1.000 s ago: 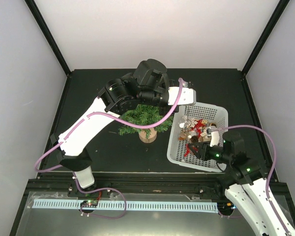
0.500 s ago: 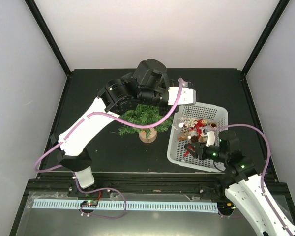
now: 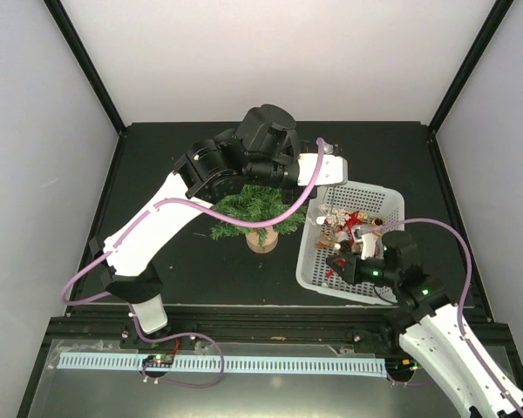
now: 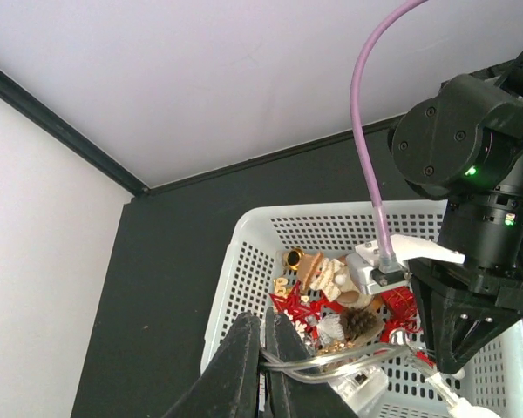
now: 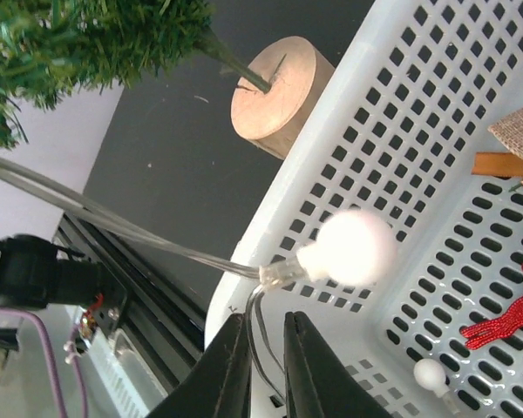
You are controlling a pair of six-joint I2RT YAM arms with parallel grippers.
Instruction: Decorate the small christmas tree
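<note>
The small christmas tree [image 3: 253, 209] stands on its round wooden base [image 3: 262, 241] just left of the white basket [image 3: 318, 280], under my left arm. In the left wrist view my left gripper [image 4: 261, 326] hangs over the basket's left wall [image 4: 244, 270], shut on the clear wire of a light string [image 4: 357, 359]. Above the basket's left part, my right gripper [image 5: 266, 326] has its jaws drawn close round two thin strands of that wire, just below a glowing white bulb [image 5: 353, 248]. The tree [image 5: 87, 43] and its base [image 5: 279, 91] also show there.
The basket holds several ornaments [image 3: 349, 228]: a burlap figure [image 4: 322, 274], a pine cone [image 4: 359, 322], red glitter pieces [image 5: 506, 318]. The right arm's black wrist [image 4: 479, 200] hangs over the basket. White walls enclose the black table [image 3: 157, 174]; a rail [image 3: 244, 324] runs along its near edge.
My right gripper has slid a little to the left over the basket and its jaws have closed in on the wire. The left arm has not moved.
</note>
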